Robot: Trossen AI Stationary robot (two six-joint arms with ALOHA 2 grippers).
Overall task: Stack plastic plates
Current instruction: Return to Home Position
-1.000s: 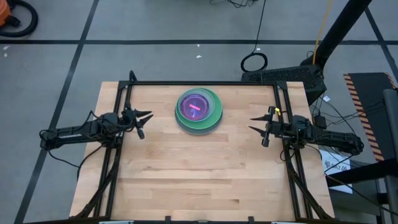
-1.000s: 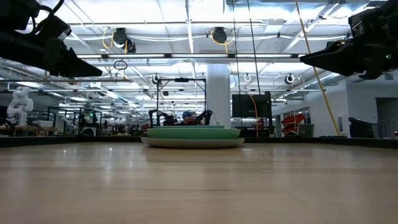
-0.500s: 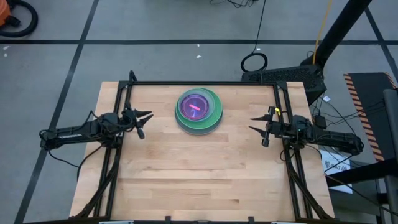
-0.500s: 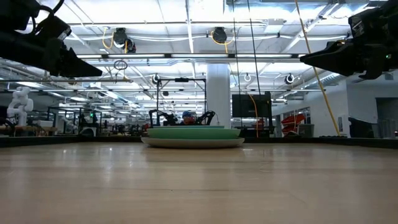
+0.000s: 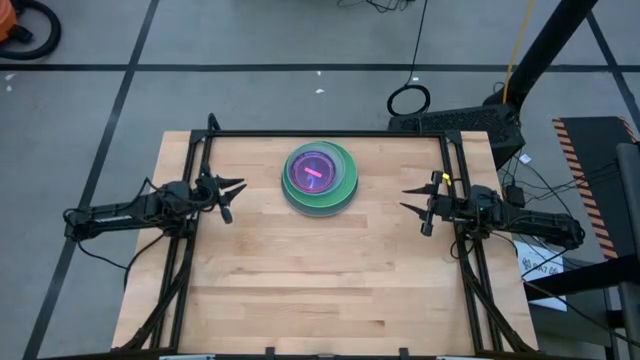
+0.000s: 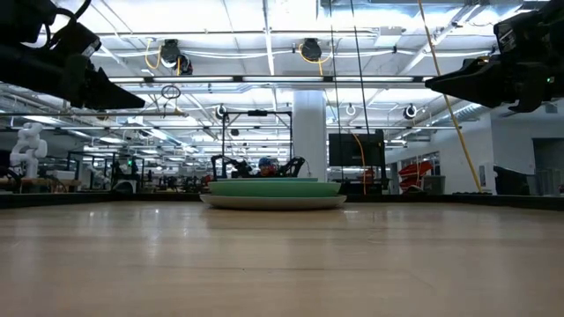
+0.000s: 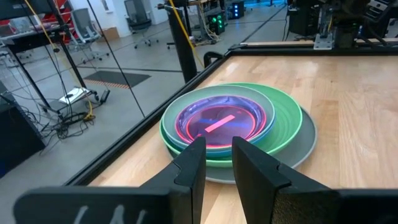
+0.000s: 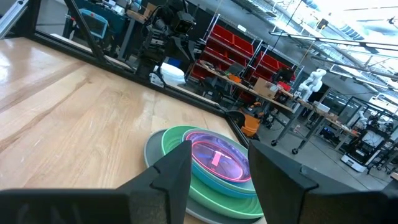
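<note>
Between the left gripper (image 5: 235,200) and right gripper (image 5: 409,206), well apart from both, sat the plastic plates (image 5: 320,180), stacked. Both grippers hung parted and empty; homing probably called for pulling straight back, away from the stack.

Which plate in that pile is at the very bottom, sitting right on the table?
The grey plate. It is the widest of them, and only its rim peeks out beneath the green plate, with all the others piled above.

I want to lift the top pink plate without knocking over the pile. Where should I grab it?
Probably its raised rim, pinched from straight above. The pink plate lies flat and nested inside the blue plate, so nothing can slide under it from the side. Only that thin rim stands up to hold.
</note>
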